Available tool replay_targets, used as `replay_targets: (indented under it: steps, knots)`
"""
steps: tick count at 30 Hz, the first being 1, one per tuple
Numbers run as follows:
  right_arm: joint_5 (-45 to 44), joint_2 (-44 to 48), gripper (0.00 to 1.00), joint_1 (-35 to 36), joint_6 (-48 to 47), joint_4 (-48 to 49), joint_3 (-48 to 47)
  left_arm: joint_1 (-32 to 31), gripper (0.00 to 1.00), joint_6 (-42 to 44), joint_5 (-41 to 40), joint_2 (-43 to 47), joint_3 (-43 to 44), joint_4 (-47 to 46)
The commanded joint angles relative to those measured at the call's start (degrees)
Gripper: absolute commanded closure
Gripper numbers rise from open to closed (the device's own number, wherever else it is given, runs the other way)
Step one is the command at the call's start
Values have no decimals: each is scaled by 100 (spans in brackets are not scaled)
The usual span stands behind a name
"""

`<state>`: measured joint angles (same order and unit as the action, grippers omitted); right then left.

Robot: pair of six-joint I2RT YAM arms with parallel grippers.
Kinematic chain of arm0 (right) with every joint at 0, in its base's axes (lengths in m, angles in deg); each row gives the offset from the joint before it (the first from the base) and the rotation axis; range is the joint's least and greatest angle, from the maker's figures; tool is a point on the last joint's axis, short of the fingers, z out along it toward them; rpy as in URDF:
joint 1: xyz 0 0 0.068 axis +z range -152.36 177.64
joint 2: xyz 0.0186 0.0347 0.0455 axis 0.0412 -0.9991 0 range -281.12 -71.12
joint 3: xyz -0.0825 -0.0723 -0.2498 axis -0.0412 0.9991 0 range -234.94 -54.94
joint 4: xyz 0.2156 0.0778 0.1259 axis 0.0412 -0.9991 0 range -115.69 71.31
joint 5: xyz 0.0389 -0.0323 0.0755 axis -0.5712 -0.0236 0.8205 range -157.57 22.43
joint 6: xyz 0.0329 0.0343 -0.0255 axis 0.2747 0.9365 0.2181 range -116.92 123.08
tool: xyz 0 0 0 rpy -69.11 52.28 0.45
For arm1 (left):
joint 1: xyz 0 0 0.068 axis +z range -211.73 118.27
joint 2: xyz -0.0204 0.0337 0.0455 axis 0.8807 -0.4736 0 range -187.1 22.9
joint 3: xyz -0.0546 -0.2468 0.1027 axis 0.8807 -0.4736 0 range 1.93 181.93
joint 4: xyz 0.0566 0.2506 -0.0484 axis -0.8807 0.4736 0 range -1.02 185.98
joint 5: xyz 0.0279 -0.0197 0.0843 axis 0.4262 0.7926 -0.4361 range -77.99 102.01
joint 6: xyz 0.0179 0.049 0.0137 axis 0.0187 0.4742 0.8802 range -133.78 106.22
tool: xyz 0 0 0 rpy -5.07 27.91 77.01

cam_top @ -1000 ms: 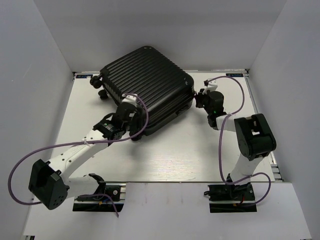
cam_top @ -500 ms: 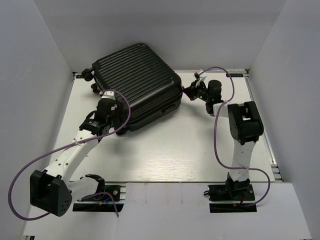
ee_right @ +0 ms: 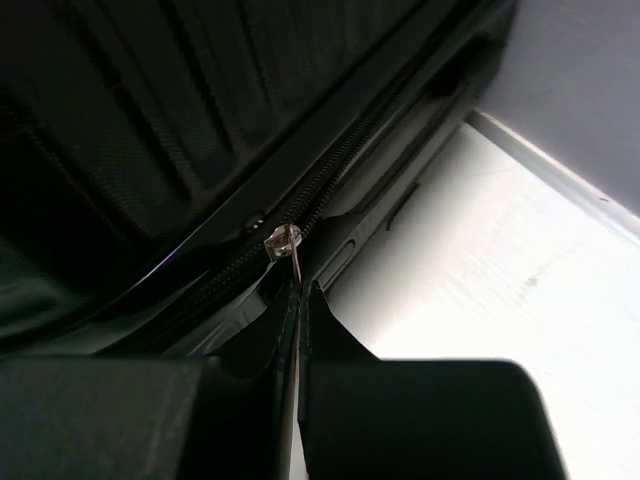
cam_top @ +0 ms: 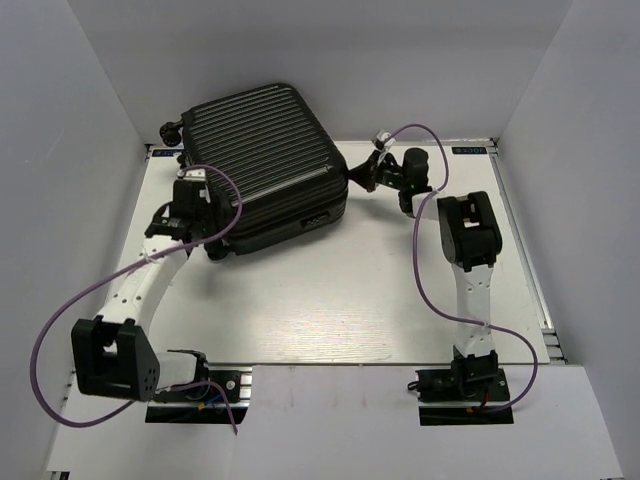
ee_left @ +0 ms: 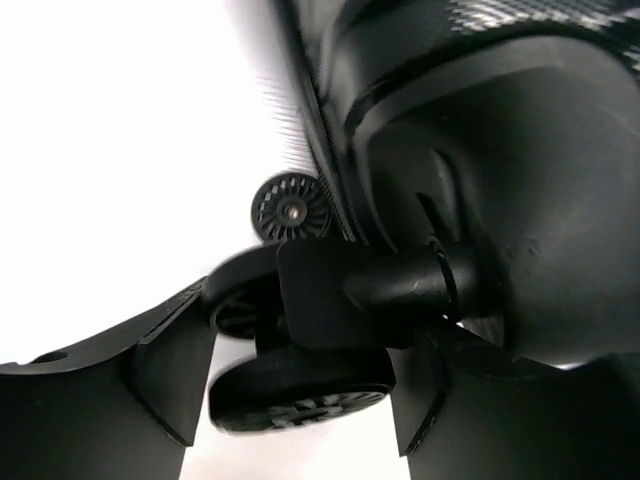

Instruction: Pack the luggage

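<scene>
1. The right gripper (ee_right: 298, 300) is clenched on the thin zipper pull (ee_right: 295, 262). The slider (ee_right: 283, 240) sits just beyond its fingertips, on the seam of the luggage (cam_top: 265, 150).
2. The luggage lies closed on the table (cam_top: 330, 290). Its ribbed shell rises ahead of the right hand, and its wheeled end is at the left hand.
3. The left gripper (ee_left: 300, 370) stands wide around a caster wheel (ee_left: 300, 395). The wheel fills the gap between the fingers, so I judge this a grasp. A second wheel (ee_left: 291, 208) shows farther ahead of the fingertips.
4. The step in hand looks like running the zipper. I cannot tell whether this opens or closes it.
5. To do it well, draw the pull along the line of the teeth, not away from the shell, so the slider does not jam.
6. At the rounded corner, turn the wrist with the seam.
7. The left hand should brace against the pull, because a case on wheels is likely to slide or swing.
8. The tab is thin and may slip out, so pull slowly.
</scene>
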<state>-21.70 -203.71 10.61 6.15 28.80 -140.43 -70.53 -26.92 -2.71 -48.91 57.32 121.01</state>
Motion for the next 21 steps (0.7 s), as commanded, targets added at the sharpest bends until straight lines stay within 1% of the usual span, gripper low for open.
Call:
replay_targets:
  steps: [1, 2, 3, 4, 5, 6, 7, 8, 9, 10, 11, 12, 13, 14, 17, 19, 20, 21]
  knots:
    - [-913, 373, 100, -304, 255, 1570, -118, 809, 100, 268, -1131, -1018, 382, 59]
    - [-748, 566, 100, -269, 255, 1606, 371, 1001, 100, 399, -1069, -1158, 523, -55]
    - [-694, 812, 100, -173, 221, 1510, 532, 1133, 100, 444, -920, -1577, 1047, -126]
    - [-641, 1101, 100, -129, 142, 1414, 708, 1256, 100, 497, -710, -1738, 1261, -127]
    - [-510, 1235, 100, -76, 2, 1160, 1188, 1345, 100, 541, -629, -2062, 1454, -110]
    - [-413, 1375, 100, 64, -95, 906, 1358, 1485, 100, 602, -437, -2256, 1665, -83]
    - [-368, 1786, 100, 100, -253, 772, 1508, 1599, 100, 620, -305, -2580, 2337, -66]
    - [-342, 1894, 100, 152, -498, 536, 1988, 1644, 99, 690, -68, -2958, 2596, -48]
    - [-394, 2008, 100, 266, -544, 360, 2123, 1679, 81, 717, 4, -3153, 3086, 117]
    - [-429, 2149, 100, 276, -623, 271, 2238, 1749, 66, 734, 100, -3668, 3587, 163]
    - [-508, 2342, 100, 337, -658, 140, 2517, 1785, 43, 743, 292, -3847, 3844, 302]
    - [-630, 2457, 100, 364, -737, 51, 2581, 1785, 12, 787, 407, -4006, 4430, 530]
    - [-797, 2484, 100, 451, -738, -10, 2616, 1776, 5, 779, 539, -4277, 4680, 663]
    - [-903, 2484, 100, 469, -720, -29, 2634, 1768, 0, 709, 828, -4463, 5248, 664]
    - [-1246, 2301, 100, 610, -676, -2, 2468, 1741, 0, 472, 1330, -4675, 5674, 401]
    - [-1580, 2186, 100, 697, -659, -29, 2241, 1767, 0, 201, 1402, -4789, 5789, 172]
    - [-1650, 1994, 100, 715, -667, -46, 2161, 1767, 0, 120, 1402, -5025, 6094, 146]
    - [-1869, 1940, 100, 715, -659, -72, 2107, 1767, 0, 58, 1445, -5114, 6210, 102]
